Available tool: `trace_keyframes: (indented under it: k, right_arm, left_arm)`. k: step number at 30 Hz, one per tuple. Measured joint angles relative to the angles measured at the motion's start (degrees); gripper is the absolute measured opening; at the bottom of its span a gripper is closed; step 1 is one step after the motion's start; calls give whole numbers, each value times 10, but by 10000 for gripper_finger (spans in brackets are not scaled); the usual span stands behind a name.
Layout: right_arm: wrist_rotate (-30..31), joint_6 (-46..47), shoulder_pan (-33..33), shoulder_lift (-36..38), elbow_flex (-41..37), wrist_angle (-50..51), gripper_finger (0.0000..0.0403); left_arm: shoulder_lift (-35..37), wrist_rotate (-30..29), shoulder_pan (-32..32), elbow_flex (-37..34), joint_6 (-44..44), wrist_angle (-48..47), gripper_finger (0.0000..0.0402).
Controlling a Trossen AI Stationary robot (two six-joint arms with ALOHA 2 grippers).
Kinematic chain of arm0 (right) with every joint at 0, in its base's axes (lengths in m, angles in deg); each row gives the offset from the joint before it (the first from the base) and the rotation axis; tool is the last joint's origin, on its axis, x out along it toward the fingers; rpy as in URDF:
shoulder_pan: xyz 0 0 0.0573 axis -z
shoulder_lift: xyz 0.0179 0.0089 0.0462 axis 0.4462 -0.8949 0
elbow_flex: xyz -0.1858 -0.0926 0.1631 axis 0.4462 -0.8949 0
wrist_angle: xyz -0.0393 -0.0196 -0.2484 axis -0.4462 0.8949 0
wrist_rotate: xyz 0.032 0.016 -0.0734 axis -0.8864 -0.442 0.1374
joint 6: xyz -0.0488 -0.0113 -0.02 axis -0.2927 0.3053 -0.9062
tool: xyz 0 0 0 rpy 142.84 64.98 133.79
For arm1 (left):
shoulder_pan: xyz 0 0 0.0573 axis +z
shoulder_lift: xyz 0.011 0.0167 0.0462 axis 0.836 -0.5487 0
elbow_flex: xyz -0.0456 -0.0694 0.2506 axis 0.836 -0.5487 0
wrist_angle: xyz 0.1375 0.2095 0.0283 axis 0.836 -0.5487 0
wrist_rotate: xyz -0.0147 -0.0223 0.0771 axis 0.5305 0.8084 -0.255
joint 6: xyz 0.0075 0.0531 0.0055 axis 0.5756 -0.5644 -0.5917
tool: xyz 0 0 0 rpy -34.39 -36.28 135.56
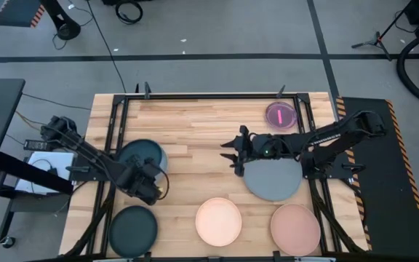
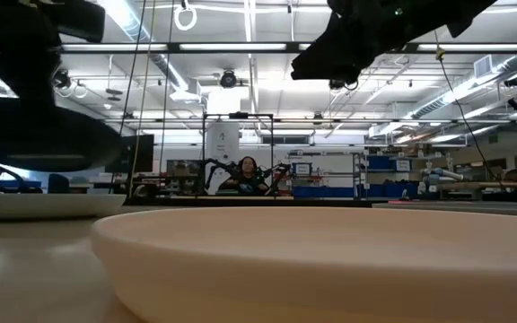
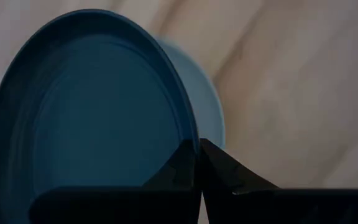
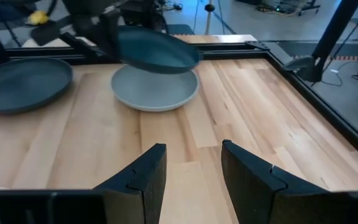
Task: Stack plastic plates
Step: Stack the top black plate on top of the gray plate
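Note:
My left gripper [image 1: 150, 180] is shut on a dark teal plate [image 1: 140, 154], held just above a pale blue-grey plate [image 1: 163, 157] that lies flat on the table's left half. The right wrist view shows the teal plate [image 4: 157, 53] hovering over the pale one [image 4: 154, 90]. A second dark teal plate [image 1: 133, 231] lies at the near left. My right gripper [image 1: 233, 154] is open and empty above mid-table, just left of the large grey plate [image 1: 273, 180]. Cream [image 1: 219, 222], pink [image 1: 295, 228] and small red-pink [image 1: 280, 115] plates lie flat on the table. My left gripper pinches the dark teal plate's rim [image 3: 185, 134] between its two fingers, on the plate's near side. The fingers come slanting from the table's near side. The plate is lifted clear and nearly level, over the pale blue-grey plate [image 3: 209, 106].
A black frame [image 1: 115, 131] borders the wooden table. The cream plate fills the low view's foreground [image 2: 330, 260]. Bare wood [image 1: 195, 131] lies between the two grippers and along the far side. A person sits in the room far behind the table [image 2: 247, 170].

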Motion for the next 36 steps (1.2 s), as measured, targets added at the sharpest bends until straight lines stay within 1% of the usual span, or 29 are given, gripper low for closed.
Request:
trace_keyframes:
  k: [3, 6, 12, 18, 23, 32, 36]
  right_arm:
    - [6, 12, -17, 0, 0, 3, 161]
    - [7, 20, -34, 0, 0, 9, 161]
    - [11, 24, -71, -7, 0, 8, 161]
    - [91, 15, -114, -23, 0, 9, 151]
    - [95, 46, -131, -27, 0, 3, 141]
    - [93, 64, -134, -26, 0, 3, 140]
    - [92, 59, -135, -26, 0, 1, 140]
  left_arm:
    - [1, -27, -4, 0, 8, 9, 18]
    - [1, -28, -5, 0, 21, 13, 18]
    - [1, -31, -27, 0, 40, 13, 18]
    - [-9, -79, -49, 0, 53, 13, 18]
    - [-36, -89, -48, 0, 50, 11, 18]
    - [-116, -87, -48, 0, 52, 32, 18]
    - [-142, -69, -48, -1, 36, 28, 18]
